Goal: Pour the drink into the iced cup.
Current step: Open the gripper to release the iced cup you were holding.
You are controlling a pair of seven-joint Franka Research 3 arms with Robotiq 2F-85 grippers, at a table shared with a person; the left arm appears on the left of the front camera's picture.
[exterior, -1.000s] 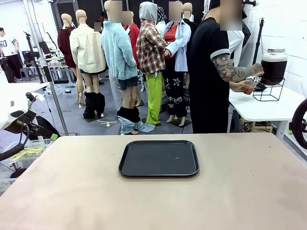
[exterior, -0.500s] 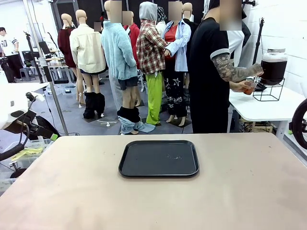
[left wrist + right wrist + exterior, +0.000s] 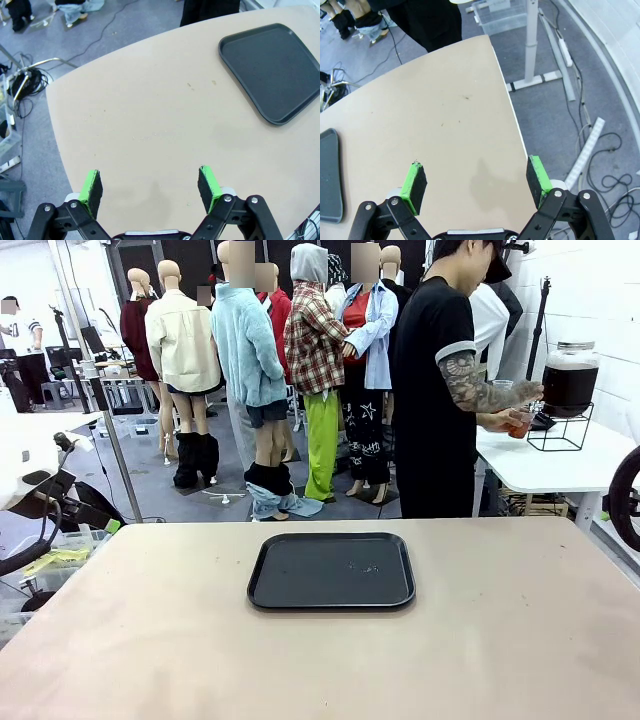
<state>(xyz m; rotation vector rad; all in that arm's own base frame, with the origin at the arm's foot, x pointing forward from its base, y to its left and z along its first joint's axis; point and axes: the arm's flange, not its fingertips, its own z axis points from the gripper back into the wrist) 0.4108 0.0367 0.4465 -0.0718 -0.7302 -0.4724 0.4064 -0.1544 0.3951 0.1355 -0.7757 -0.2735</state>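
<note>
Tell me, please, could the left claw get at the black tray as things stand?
Probably yes: the left claw hangs open over bare table, and nothing lies between it and the tray.

We see the person's hand [image 3: 527, 392] drop a little from the jar [image 3: 571, 377] tap, the cup [image 3: 519, 421] still held beneath.

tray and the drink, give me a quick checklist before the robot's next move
1. Tray lies flat mid-table, nothing on it: ok.
2. Left hand open, holding nothing: ok.
3. Right hand open, holding nothing: ok.
4. Cup on the robot's table: not ok, the person holds it at the dispenser jar on the side table.
5. Ice in the cup: cannot tell.
</note>
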